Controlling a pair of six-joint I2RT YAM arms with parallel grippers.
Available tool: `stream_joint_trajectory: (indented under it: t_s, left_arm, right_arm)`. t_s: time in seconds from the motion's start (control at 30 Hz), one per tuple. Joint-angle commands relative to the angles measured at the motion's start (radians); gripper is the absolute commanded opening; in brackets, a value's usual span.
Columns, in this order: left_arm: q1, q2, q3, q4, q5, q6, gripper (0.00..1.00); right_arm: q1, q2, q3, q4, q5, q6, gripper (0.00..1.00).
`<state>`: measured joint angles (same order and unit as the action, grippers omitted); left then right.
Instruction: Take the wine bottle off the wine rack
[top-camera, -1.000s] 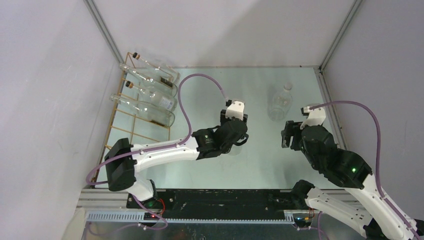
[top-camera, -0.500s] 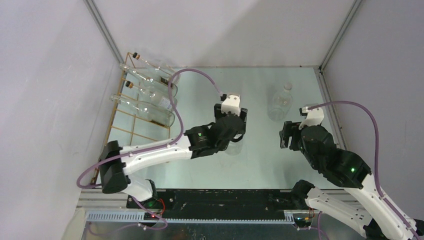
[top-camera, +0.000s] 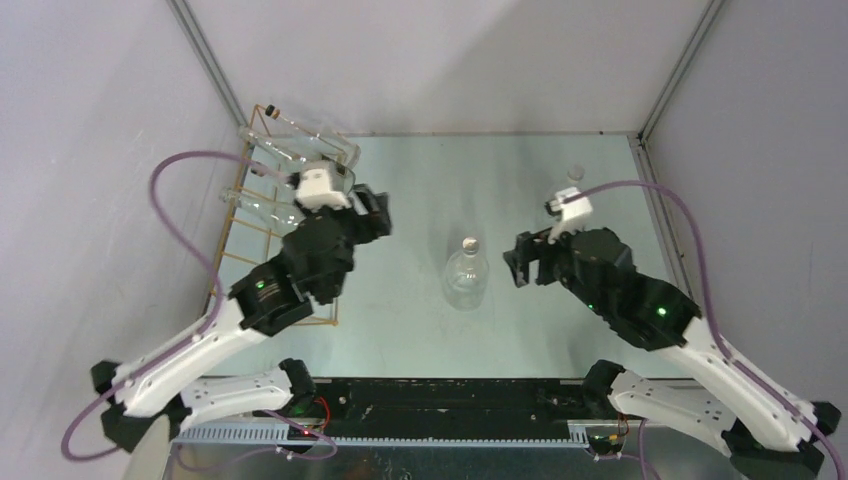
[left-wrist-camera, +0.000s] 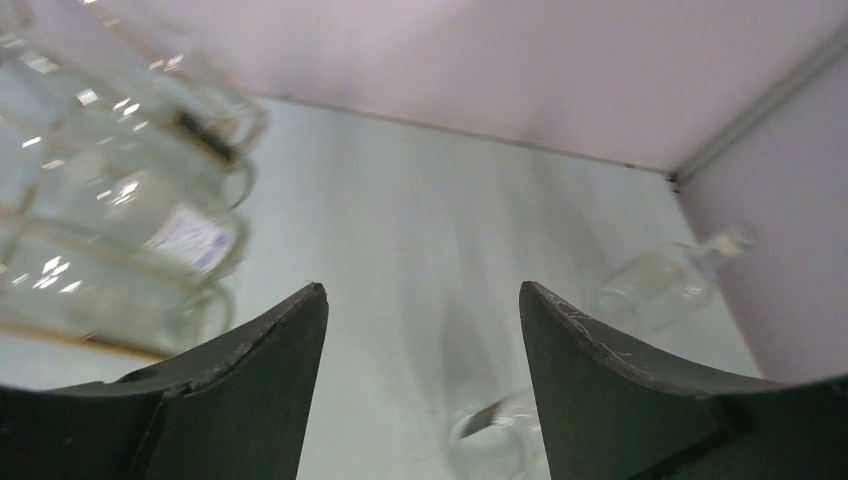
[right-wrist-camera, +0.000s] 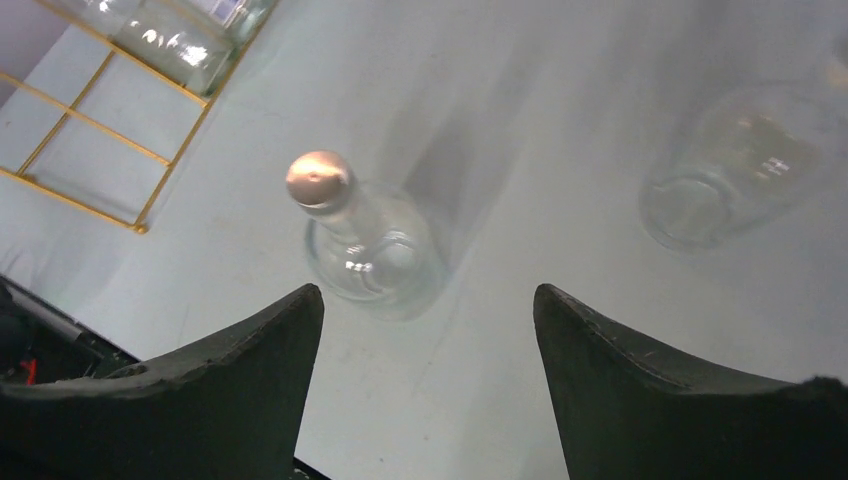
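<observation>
Well, from above, the pale, smooth desk (top-camera: 430, 170) fills the booth floor, and grey walls cut it off at the back and both sides. The wine rack (top-camera: 226, 240) lies along its left edge, thin gold wire with ladder rungs. My left arm covers much of its middle.

The racked bottles (top-camera: 310, 140) are clear glass and lie on their sides, necks toward the left wall. Only the rearmost shows whole from above; the others are mostly under my left wrist. In the left wrist view they are smeared with blur. I make out four rounded bases there, one with a pale label, but no finer detail.

The left claw (left-wrist-camera: 422, 300) is spread wide with nothing between its dark curved fingers. It sits just right of those bases, but well above them.

The right claw (right-wrist-camera: 428, 300) is also spread wide and empty. An upright bottle (right-wrist-camera: 355, 235), clear with a round metallic cap, stands on the desk between the two claws. It is nearer the right claw and apart from both.

A far bottle (right-wrist-camera: 740, 165) is further back on the right. From above my right arm hides all but its cap, and I cannot tell its pose for certain.
</observation>
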<state>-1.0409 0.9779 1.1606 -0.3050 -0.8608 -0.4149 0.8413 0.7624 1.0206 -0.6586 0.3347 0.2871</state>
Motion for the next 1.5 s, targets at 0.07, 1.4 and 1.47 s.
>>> stream_joint_trajectory:
  t_s: [0.07, 1.4, 1.47]
  left_arm:
    - [0.158, -0.201, -0.166, -0.247, 0.051, -0.132, 0.77]
    - [0.187, -0.452, -0.331, -0.419, -0.041, -0.263, 0.78]
    - [0.188, -0.450, -0.329, -0.419, -0.046, -0.262, 0.79]
  right_arm:
    - [0.057, 0.174, 0.021, 0.274, -0.071, -0.008, 0.82]
    - [0.119, 0.523, 0.005, 0.335, 0.111, 0.058, 0.41]
    - [0.118, 0.515, 0.005, 0.330, 0.116, 0.057, 0.33]
